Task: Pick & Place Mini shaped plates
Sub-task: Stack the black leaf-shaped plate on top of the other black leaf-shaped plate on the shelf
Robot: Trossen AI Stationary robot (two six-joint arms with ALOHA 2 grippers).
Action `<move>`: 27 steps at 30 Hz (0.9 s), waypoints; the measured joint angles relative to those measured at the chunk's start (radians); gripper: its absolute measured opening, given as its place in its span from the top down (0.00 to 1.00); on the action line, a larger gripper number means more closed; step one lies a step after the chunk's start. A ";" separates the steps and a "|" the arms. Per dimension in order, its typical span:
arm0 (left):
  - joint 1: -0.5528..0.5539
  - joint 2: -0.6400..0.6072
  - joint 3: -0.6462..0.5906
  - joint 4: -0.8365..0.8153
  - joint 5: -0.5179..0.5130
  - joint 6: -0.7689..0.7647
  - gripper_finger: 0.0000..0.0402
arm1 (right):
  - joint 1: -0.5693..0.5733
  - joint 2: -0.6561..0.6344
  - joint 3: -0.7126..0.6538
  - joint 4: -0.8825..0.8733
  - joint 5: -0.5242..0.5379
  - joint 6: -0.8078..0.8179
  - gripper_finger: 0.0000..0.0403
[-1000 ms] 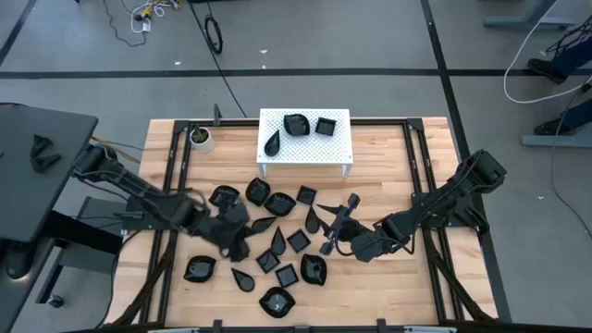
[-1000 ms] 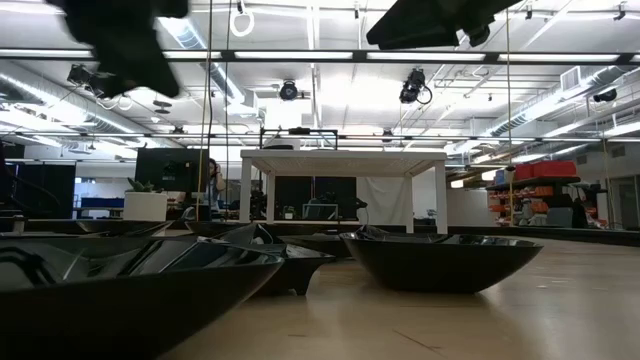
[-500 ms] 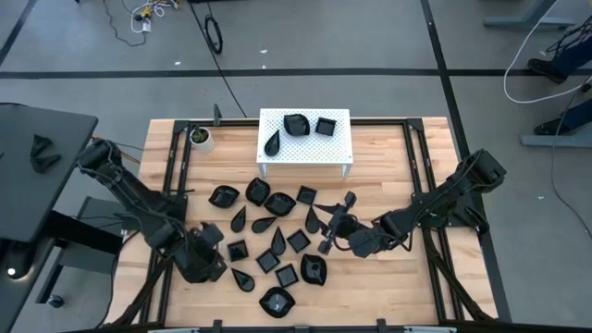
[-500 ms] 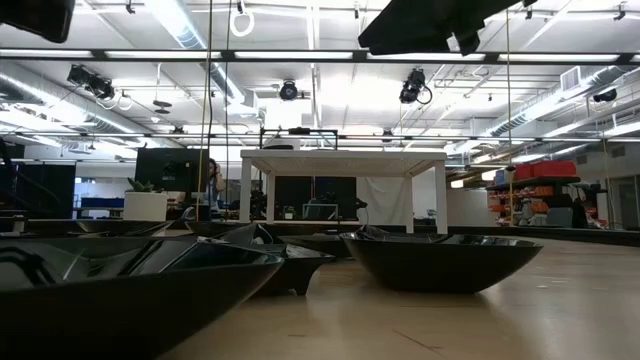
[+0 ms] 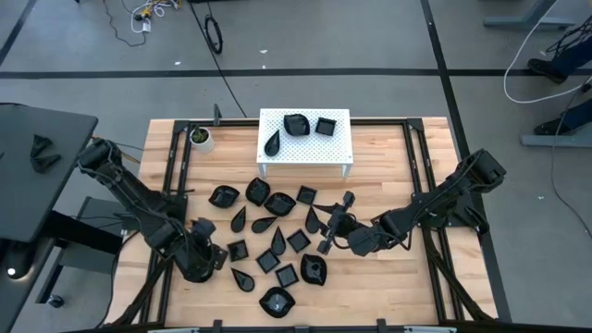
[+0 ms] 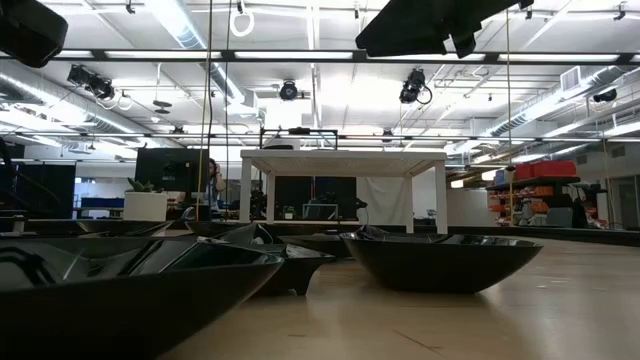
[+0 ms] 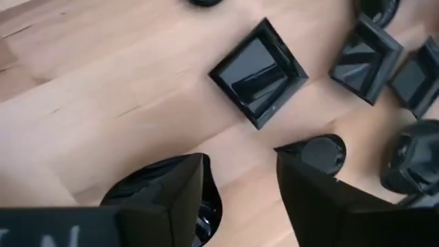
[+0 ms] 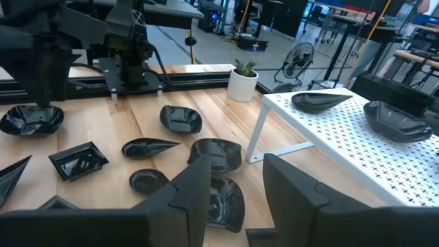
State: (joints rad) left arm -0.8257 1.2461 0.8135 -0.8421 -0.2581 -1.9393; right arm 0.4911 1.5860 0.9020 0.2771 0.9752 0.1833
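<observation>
Tiny glossy black mini shaped plates (image 5: 277,236), about twenty: square, teardrop and lobed, scattered upright across the middle of the wooden table, most apart, a few nearly touching. Three more up on the white perforated stand (image 5: 339,146): a teardrop (image 5: 273,142), a lobed one (image 5: 296,124), a square one (image 5: 326,125). Close by, a square dish (image 7: 260,72) lying flat, corner-on.

Left arm reaches down over the bench's near-left part, wrist bent down, left end effector (image 5: 205,256) low, fingers parted, nothing between them. Right arm stretches in from the right, right end effector (image 5: 335,225) near centre, fingers parted, empty.
</observation>
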 joint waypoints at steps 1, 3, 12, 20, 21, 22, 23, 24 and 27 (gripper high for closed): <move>0.000 0.000 0.000 -0.004 0.000 -0.012 0.51 | 0.000 0.000 0.000 0.000 0.000 0.000 0.65; 0.000 0.000 -0.003 -0.008 0.011 -0.037 0.50 | 0.000 0.000 0.000 0.000 0.000 0.000 0.65; -0.009 0.042 -0.004 -0.076 0.269 0.093 0.55 | 0.000 0.000 0.000 0.000 0.000 0.000 0.65; -0.040 0.099 -0.004 -0.076 0.249 0.481 0.57 | 0.000 0.000 0.000 0.003 0.000 0.002 0.65; -0.042 0.107 -0.004 -0.075 0.244 0.516 0.57 | 0.000 0.000 0.000 0.003 0.000 0.005 0.65; -0.043 0.116 -0.004 -0.075 0.239 0.549 0.57 | 0.000 0.000 0.000 0.004 0.000 0.008 0.65; -0.043 0.124 -0.004 -0.076 0.235 0.577 0.57 | 0.000 0.000 0.000 0.005 0.000 0.008 0.65; -0.043 0.132 -0.004 -0.076 0.228 0.602 0.57 | 0.000 0.000 0.000 0.005 0.000 0.009 0.65; -0.042 0.157 -0.004 -0.076 0.189 0.662 0.57 | 0.000 0.000 0.000 0.006 0.000 0.011 0.65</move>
State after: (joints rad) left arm -0.8680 1.4028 0.8093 -0.9180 -0.0693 -1.2773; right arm 0.4911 1.5860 0.9020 0.2829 0.9749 0.1940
